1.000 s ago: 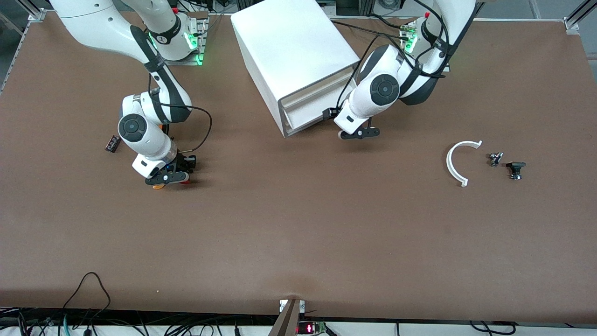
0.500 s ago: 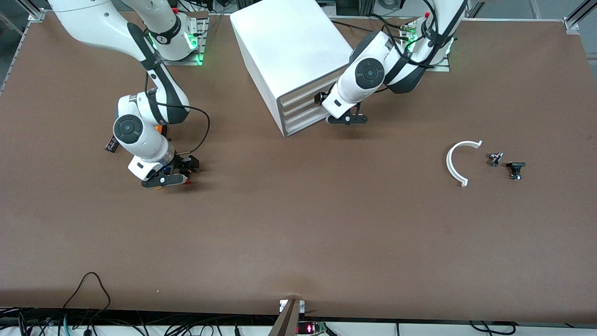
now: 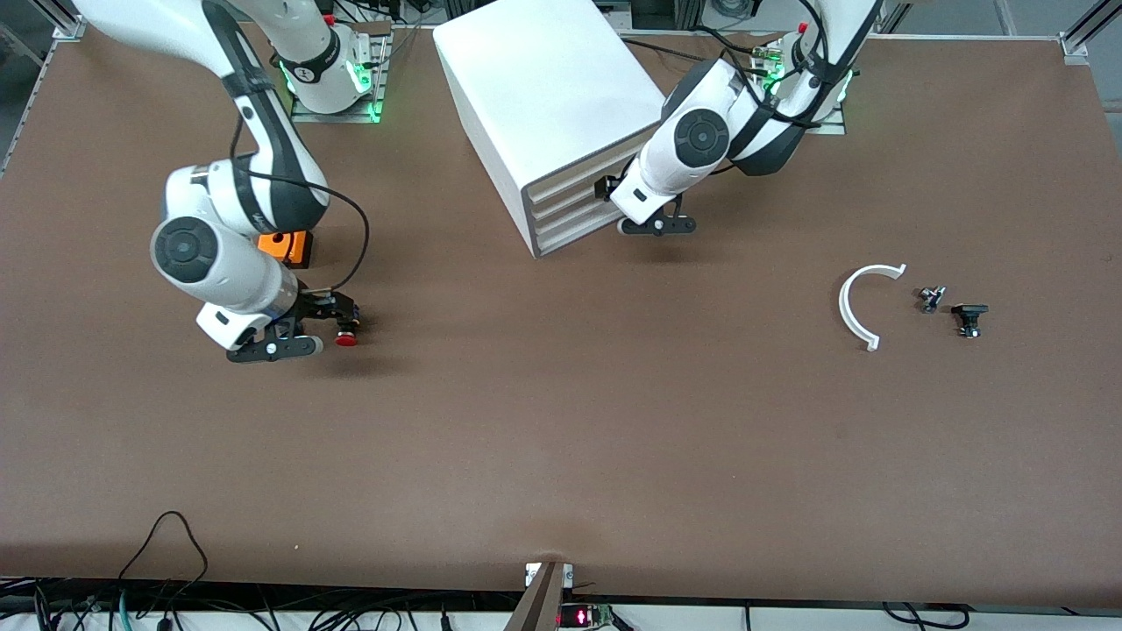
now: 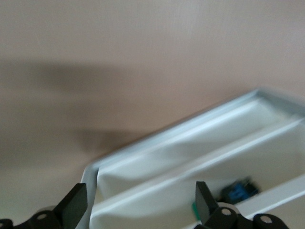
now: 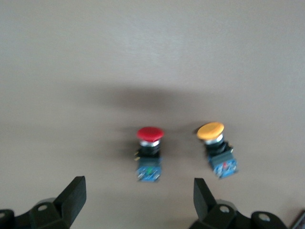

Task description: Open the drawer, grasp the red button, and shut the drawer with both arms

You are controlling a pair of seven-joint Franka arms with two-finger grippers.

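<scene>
Right wrist view shows what the front view mostly hides: 2 buttons lying side by side on the tabletop [image 3: 561, 421], the button [image 5: 150, 152] with the red cap plus a yellow-capped button [image 5: 217, 150], both caps pointing the same way, long axes roughly parallel, blue terminal ends toward the camera. From the front only the red cap [image 3: 347, 338] peeks out just beside the right tool [image 3: 272, 349], nearer the front camera than the orange box [image 3: 286, 248]. Right tool fingers [image 5: 71, 195] spread wide, nothing between them; 1 second back it sat low right over the buttons, since risen and shifted toward the right arm's end. Left wrist view peeks into the cabinet [image 3: 543, 105], with a small blue part [image 4: 238, 191] inside one drawer [image 4: 190, 162]. Left tool [image 3: 657, 225] also spread, empty, in front of the drawers, now all flush; 1 second back the drawer stuck out.
</scene>
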